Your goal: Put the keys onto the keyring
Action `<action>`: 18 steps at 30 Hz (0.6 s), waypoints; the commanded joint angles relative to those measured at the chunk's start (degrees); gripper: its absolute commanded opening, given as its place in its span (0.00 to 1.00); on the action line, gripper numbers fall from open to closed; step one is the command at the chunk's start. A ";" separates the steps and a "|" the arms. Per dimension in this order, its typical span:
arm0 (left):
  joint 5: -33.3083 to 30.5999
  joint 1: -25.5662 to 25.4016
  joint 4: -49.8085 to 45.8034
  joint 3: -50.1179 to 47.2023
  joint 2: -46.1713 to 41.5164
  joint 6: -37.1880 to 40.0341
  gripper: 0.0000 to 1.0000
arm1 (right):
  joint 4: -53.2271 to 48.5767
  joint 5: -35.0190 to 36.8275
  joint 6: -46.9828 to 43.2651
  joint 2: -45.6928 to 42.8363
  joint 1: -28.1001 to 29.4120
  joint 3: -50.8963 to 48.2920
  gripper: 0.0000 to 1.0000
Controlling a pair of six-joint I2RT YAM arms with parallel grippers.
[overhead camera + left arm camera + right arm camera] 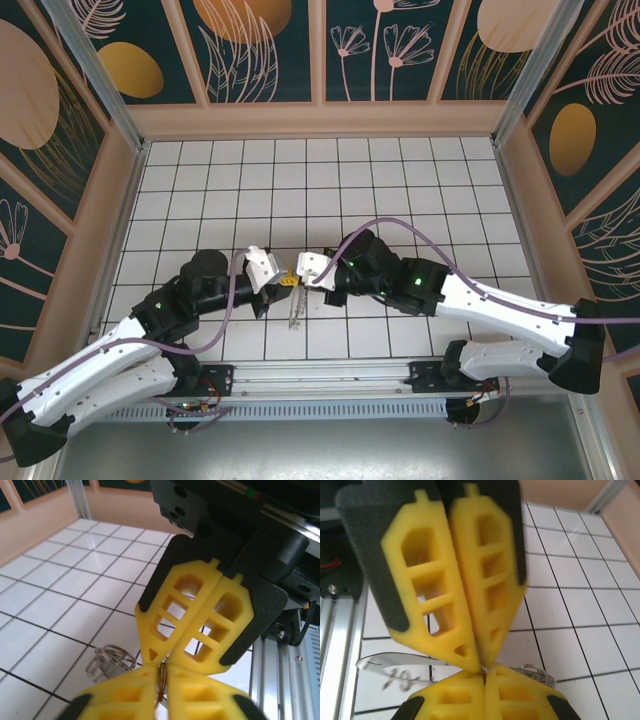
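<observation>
Nearest to me, along the bottom of the overhead view, runs the metal rail (330,378) with both arm bases bolted to it. Just beyond it, at lower centre, the left gripper (283,284) and right gripper (300,272) meet tip to tip, leaving no gap for me to work in between them.

In the left wrist view my left fingers are pressed together on the thin brownish edge of the keyring (161,681). The right jaws are closed too, but I can't tell whether they pinch anything. A clear tag (295,312) hangs under the tips toward the rail, and a silver ring (114,656) sits beside it.

Beyond that, the tiled floor (320,180) lies open up to the tan wall (320,118) at the top, with room on both sides.
</observation>
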 commanded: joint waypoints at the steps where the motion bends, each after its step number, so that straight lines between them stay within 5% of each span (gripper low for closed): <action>1: 1.18 -0.64 2.26 1.45 0.02 0.97 0.00 | 3.04 0.31 -1.82 -0.54 1.33 2.80 0.00; 18: 9.22 -0.63 19.24 -3.06 -6.92 -4.34 0.00 | 13.69 -12.87 4.53 -10.31 0.62 -6.17 0.07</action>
